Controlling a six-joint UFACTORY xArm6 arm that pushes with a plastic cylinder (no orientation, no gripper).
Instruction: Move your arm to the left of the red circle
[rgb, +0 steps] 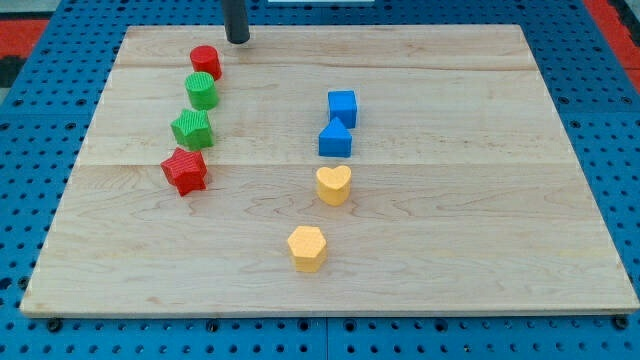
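Red circle (206, 60) sits near the table's (450, 260) top edge, heading a column above the green circle (202, 90). With no claw to judge, my tip (238, 41) stands just right of it. Best to swing round above the block, avoiding contact.

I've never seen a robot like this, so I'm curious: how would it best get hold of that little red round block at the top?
It cannot grip: my tip is a bare rod that only pushes. The red circle is a low cylinder, so any point on its curved side wall probably serves. My tip sits just up and right of it. The green circle crowds its lower side, so contact from the view's left looks cleanest.
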